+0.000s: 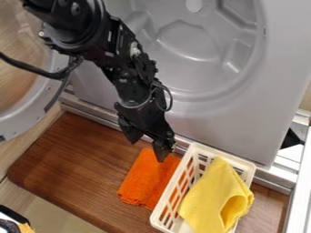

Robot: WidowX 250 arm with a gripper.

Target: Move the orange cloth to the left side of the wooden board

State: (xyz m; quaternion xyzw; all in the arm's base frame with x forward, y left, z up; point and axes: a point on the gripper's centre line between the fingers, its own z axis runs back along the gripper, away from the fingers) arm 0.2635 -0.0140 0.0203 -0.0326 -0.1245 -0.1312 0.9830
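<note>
As the end effector (147, 149) hangs wide, orange cloth (144, 181) lies near; basket (234, 160) (white) beside.

Basket (238, 161) hides the right side of the orange cloth (141, 184); we glimpse only strips through its slots. Gripper (147, 146) masks some of the cloth's upper edge. Yellow cloth (209, 195) covers much of the basket's floor. We log the round door (24, 111) as cut by the left edge, the wooden board (67, 159) by the bottom.
</note>
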